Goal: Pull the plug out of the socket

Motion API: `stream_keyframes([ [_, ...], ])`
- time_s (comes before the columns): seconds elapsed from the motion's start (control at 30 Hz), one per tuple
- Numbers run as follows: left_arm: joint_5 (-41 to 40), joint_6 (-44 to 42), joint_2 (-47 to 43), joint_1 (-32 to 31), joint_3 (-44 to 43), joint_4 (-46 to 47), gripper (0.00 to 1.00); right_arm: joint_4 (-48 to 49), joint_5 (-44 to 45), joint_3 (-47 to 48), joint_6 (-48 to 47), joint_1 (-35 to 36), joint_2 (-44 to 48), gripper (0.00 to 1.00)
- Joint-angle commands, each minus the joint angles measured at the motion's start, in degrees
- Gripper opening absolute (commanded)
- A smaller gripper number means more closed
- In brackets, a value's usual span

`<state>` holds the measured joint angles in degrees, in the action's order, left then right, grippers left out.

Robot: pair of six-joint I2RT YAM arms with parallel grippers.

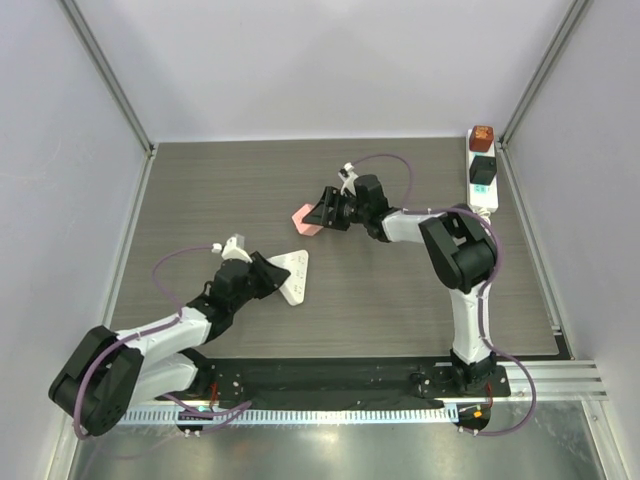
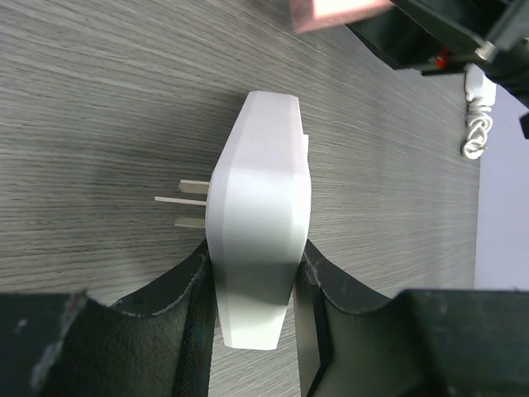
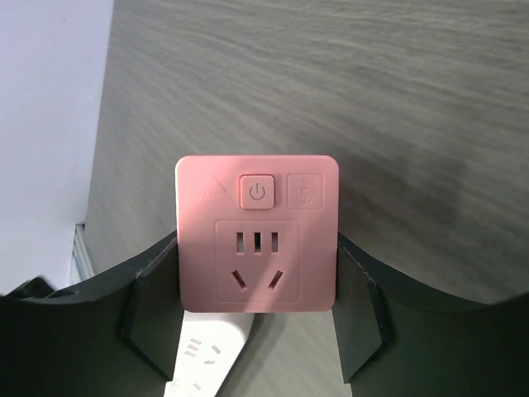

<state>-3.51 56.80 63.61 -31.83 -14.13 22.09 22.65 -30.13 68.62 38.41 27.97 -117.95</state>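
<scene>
The socket (image 1: 482, 170), a long white power strip, lies at the table's back right with a red-brown plug (image 1: 482, 136) and a black plug (image 1: 483, 168) seated in it. Its knotted cord (image 2: 475, 124) shows in the left wrist view. Both grippers are far from it. My left gripper (image 1: 275, 278) (image 2: 254, 265) is shut on a white triangular plate (image 2: 260, 207) (image 1: 295, 272) whose three metal prongs (image 2: 186, 198) stick out bare. My right gripper (image 1: 325, 212) (image 3: 258, 273) is shut on a pink square outlet block (image 3: 258, 231) (image 1: 303, 220), held above the table.
The grey wood-grain table (image 1: 200, 190) is fenced by white walls at the left, back and right. The white plate (image 3: 207, 356) shows below the pink block in the right wrist view. The two held pieces are a short gap apart at mid-table.
</scene>
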Motion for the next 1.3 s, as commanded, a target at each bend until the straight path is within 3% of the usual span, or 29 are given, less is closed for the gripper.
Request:
stream_keyframes([
  [0.0,-3.7,-1.2,0.9,0.6,0.6,-15.4,0.14,4.2,0.9,5.7,-0.1,0.0,-2.8,0.15],
  [0.03,-4.1,-1.2,1.1,0.6,0.8,-15.4,0.24,4.2,1.5,6.3,-0.3,0.0,-3.7,0.17],
  [0.17,-3.1,-1.2,3.0,1.4,0.9,-14.5,0.42,4.2,3.9,8.0,-0.9,0.0,-6.8,0.24],
  [0.2,-3.2,-1.3,3.8,1.5,0.7,-14.5,0.53,3.8,4.3,8.3,-1.1,0.1,-7.8,0.26],
  [0.3,-3.3,-1.6,4.1,1.7,-0.7,-16.2,0.71,1.5,6.2,9.4,-2.3,0.2,-8.7,0.38],
  [0.4,-4.5,-1.8,3.0,1.8,-3.1,-21.4,0.79,-2.4,8.5,11.0,-3.4,0.3,-8.6,0.46],
  [0.43,-4.7,-1.8,1.5,1.8,-3.6,-22.3,0.82,-3.3,9.2,11.1,-3.6,0.2,-8.4,0.55],
  [0.5,-5.5,-2.1,-0.6,1.8,-5.2,-27.5,0.85,-7.2,11.4,11.8,-4.9,0.3,-7.3,0.67],
  [0.7,-7.0,-0.8,-13.9,1.7,-6.6,-39.9,0.94,-16.8,15.7,13.6,-9.3,0.3,-3.9,0.86],
  [0.73,-7.3,-0.9,-16.0,1.7,-6.8,-43.0,0.96,-17.5,16.2,13.6,-9.8,0.4,-3.1,0.96],
  [0.8,-7.3,-1.5,-21.4,1.7,-7.4,-45.6,0.99,-20.4,17.3,14.1,-11.5,0.4,-1.7,1.00],
  [1.0,-1.1,-3.4,-29.4,1.5,-7.3,-48.5,1.00,-28.5,25.1,13.1,-16.3,0.2,5.0,1.00],
  [1.13,3.2,-2.7,-30.0,-0.7,-3.3,-41.8,1.00,-30.4,23.8,9.4,-17.8,-1.2,13.4,1.00],
  [1.27,1.3,0.3,-27.7,-6.6,1.0,-33.1,1.00,-32.2,26.3,4.4,-18.9,-2.3,21.2,1.00],
])
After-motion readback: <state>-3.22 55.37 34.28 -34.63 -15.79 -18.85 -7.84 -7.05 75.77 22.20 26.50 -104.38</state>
